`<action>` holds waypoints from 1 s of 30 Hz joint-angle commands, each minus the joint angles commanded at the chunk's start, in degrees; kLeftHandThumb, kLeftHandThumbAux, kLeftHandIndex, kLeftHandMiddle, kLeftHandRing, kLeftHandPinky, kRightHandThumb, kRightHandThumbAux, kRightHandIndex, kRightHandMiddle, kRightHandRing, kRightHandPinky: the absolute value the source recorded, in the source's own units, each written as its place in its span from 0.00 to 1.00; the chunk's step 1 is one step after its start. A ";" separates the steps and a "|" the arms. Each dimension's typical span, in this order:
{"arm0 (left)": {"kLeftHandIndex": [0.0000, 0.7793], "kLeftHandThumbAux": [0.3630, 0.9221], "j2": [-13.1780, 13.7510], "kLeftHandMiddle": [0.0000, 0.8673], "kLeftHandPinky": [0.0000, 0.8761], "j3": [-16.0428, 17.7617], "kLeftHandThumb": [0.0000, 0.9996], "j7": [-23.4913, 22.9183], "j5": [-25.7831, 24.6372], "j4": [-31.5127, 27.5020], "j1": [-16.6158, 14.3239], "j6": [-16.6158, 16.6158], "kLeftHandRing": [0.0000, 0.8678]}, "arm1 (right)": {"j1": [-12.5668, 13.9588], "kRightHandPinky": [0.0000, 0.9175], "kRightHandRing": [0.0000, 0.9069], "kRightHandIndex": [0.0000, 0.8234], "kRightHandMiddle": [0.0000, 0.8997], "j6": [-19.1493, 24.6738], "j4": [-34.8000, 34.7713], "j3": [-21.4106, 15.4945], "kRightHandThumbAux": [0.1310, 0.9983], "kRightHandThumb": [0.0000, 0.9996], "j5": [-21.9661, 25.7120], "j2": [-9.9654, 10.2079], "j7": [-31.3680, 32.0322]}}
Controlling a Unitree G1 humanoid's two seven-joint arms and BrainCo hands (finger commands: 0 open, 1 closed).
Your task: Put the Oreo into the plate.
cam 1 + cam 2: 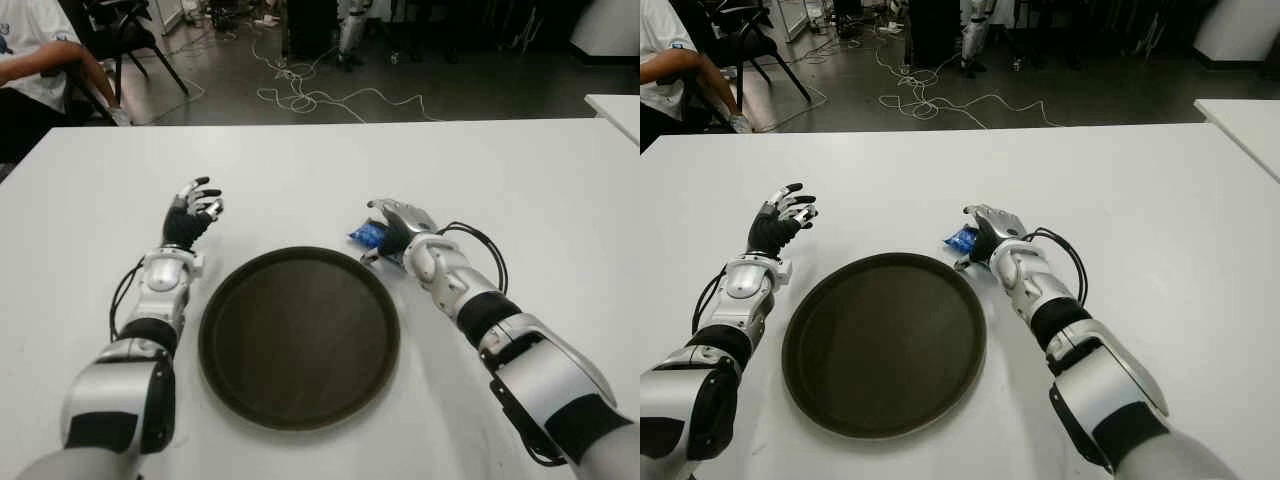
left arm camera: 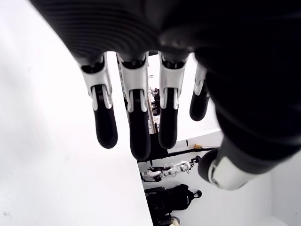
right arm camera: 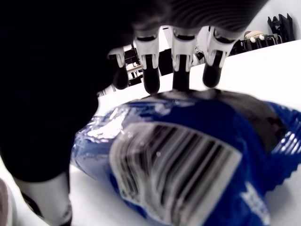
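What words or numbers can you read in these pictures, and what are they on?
No words or numbers can be read.
Blue Oreo packet, under the right hand beside the plate: only a barcode shows, with no digits legible; its other print is too blurred to read.
Left hand, table: no text.

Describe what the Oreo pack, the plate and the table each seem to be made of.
Oreo pack: thin glossy blue plastic film, crinkled, with a crimped edge and a printed barcode; the right hand is over it. Plate: dark brown, smooth, low sheen, probably plastic. Table: plain white, matte, likely laminate.
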 joint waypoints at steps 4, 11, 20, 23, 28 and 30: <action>0.22 0.59 0.05 0.32 0.38 0.09 0.42 -0.17 -0.14 0.04 -0.09 0.14 0.36 | 0.27 0.44 0.38 0.39 0.37 -0.31 -0.52 -0.04 0.84 0.00 -0.17 -0.20 -1.41; 0.21 0.59 0.28 0.32 0.39 0.04 0.42 -0.21 -0.05 0.12 -0.11 0.31 0.36 | 0.62 0.69 0.68 0.51 0.70 -1.99 -0.93 0.58 0.70 0.64 -1.05 -0.73 -4.50; 0.22 0.57 0.61 0.32 0.37 -0.27 0.40 -0.33 0.34 0.11 0.04 -0.28 0.35 | 0.74 0.73 0.74 0.52 0.75 -4.06 -0.82 1.18 0.69 0.69 -1.63 -1.30 -7.88; 0.22 0.58 0.54 0.32 0.37 0.07 0.41 -0.80 -0.12 0.07 0.07 -0.32 0.36 | 0.79 0.73 0.75 0.52 0.76 -4.41 -0.84 1.12 0.69 0.69 -1.55 -1.37 -8.50; 0.22 0.59 0.52 0.33 0.37 0.59 0.43 -1.62 -0.74 0.03 0.18 -0.43 0.36 | 0.89 0.73 0.75 0.52 0.76 -5.34 -0.93 1.02 0.69 0.70 -1.46 -1.65 -9.33; 0.22 0.59 0.58 0.33 0.37 0.53 0.42 -1.38 -0.56 -0.01 0.21 -0.67 0.36 | 0.93 0.73 0.75 0.52 0.76 -5.73 -0.97 1.10 0.69 0.70 -1.56 -1.80 -9.63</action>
